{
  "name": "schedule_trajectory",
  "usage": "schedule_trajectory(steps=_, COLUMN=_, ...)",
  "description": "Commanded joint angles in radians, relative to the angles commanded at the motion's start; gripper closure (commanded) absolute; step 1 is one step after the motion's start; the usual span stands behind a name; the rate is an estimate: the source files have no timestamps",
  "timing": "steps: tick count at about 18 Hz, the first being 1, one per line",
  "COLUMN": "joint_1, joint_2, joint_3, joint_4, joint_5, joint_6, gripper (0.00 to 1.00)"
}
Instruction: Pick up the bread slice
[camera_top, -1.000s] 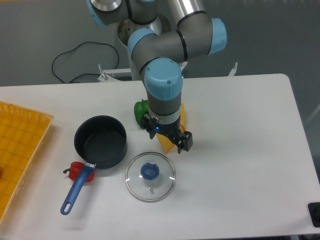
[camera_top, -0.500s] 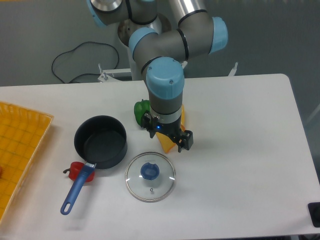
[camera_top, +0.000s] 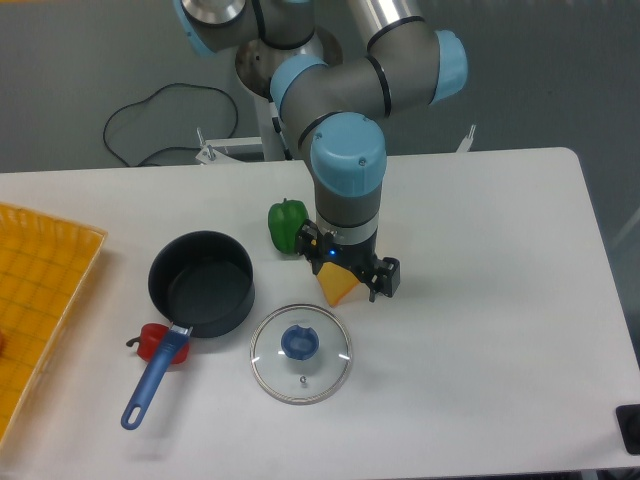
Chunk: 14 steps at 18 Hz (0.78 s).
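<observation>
The bread slice (camera_top: 336, 285) is seen directly under the gripper (camera_top: 350, 277), only its pointed yellow-orange tip showing below the wrist, aimed toward approx 6–7 o'clock, i.e. at the glass lid (camera_top: 300, 353). The rest of the slice is hidden by the arm, so its long axis is judged, not seen, to run roughly 12-to-6 w/ a slight lean to 7. The two finger blocks are seen either side of the slice, one at approx 10 o'clock of the tip, the other at approx 3 o'clock, so the closing line is judged to cross the slice's width rather than its length. The fingers are not pressed onto the slice but standing open well above it. The slice is resting on the table (camera_top: 480, 300), not lifted off it. The green pepper (camera_top: 286, 225) sits near, at approx 10 o'clock of the gripper, apart from the slice. The black saucepan (camera_top: 201, 284) w/ blue handle lies at 9 o'clock, further off. The lid is just below the tip at 7 o'clock, not touching. Any lift is judged to need a straight-up path, w/ pepper and lid both close by.
</observation>
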Motion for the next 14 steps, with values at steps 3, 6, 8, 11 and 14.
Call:
schedule_trajectory(steps=3, joint_1=0.005, joint_2=0.0, joint_3=0.0, joint_4=0.0, joint_5=0.005, joint_6=0.0, gripper=0.0)
schedule_trajectory(steps=6, joint_1=0.021, joint_2=-0.002, joint_3=-0.006, joint_4=0.0, joint_5=0.005, joint_6=0.0, gripper=0.0)
schedule_trajectory(steps=8, joint_1=0.031, joint_2=-0.003, joint_3=-0.006, joint_4=0.0, joint_5=0.005, joint_6=0.0, gripper=0.0)
schedule_trajectory(steps=11, joint_1=0.06, joint_2=-0.008, joint_3=-0.018, joint_4=0.0, joint_5=0.005, joint_6=0.005, gripper=0.0)
schedule_trajectory(steps=14, joint_1=0.081, joint_2=-0.009, joint_3=-0.018, joint_4=0.0, joint_5=0.005, joint_6=0.076, gripper=0.0)
